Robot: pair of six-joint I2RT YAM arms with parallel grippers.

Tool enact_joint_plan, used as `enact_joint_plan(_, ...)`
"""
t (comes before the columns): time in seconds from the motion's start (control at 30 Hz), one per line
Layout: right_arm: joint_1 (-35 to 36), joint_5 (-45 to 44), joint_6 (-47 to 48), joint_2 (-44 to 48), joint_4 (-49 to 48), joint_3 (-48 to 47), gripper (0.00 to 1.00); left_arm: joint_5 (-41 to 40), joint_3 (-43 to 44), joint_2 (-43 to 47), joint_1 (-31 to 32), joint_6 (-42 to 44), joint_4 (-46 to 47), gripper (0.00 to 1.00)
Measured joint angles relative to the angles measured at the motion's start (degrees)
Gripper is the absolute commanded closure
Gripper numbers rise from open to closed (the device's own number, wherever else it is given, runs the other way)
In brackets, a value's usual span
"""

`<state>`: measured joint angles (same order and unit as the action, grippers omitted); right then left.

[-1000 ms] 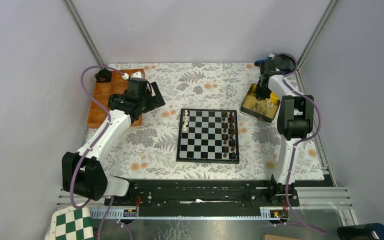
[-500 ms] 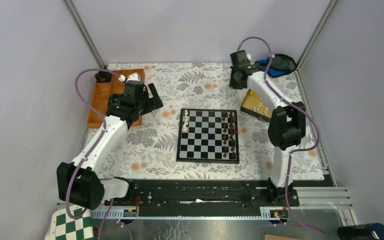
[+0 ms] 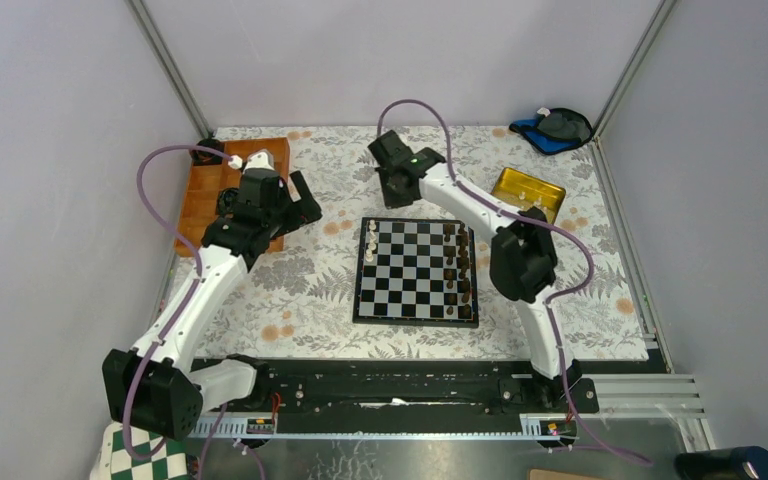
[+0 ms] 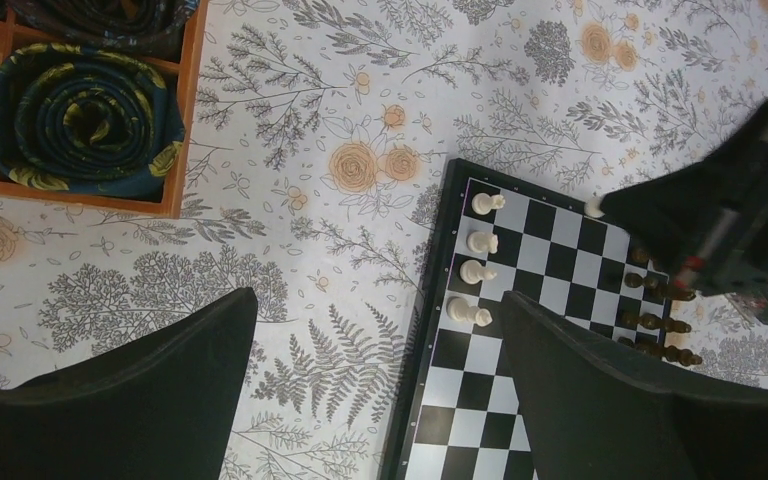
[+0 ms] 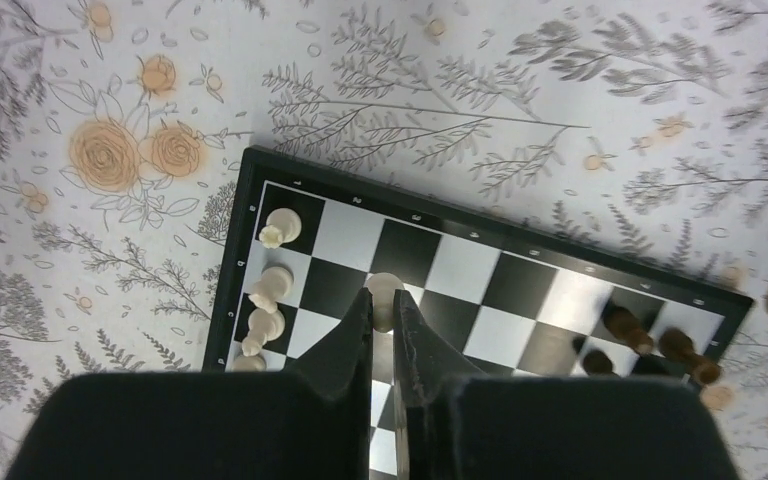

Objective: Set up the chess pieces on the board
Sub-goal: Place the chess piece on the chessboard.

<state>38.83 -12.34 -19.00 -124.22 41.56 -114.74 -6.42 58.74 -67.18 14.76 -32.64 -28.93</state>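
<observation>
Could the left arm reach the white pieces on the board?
Probably yes: the open left claw hangs beside the white pieces, nothing between, though the right claw gripping another piece might crowd it.

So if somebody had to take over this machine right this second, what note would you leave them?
Right gripper: shut on a white chess piece, hanging over the far left part of the chessboard.
Left gripper: open, holding nothing, above the tablecloth left of the board.
Done: four white pieces stand along the board's left edge; dark pieces line its right edge.
Left: set the held piece down; most of the white side is not yet on the board. The yellow tray sits to the board's right; its contents are unclear from here.
</observation>
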Motion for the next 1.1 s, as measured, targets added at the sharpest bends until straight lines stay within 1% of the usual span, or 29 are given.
enact_joint_plan(0.13,1.6,0.2,0.0,-4.2,1.5,-2.1,1.00,0.0,-0.4,1.4,0.1,0.0,-0.8,0.01)
enact_joint_plan(0.3,2.0,1.3,0.0,-7.7,3.5,-5.1,1.00,0.0,-0.8,2.3,0.1,0.0,-1.9,0.01)
enact_joint_plan(1.1,2.1,3.5,0.0,-14.5,6.0,-11.0,1.00,0.2,-1.0,1.9,0.1,0.7,-1.9,0.01)
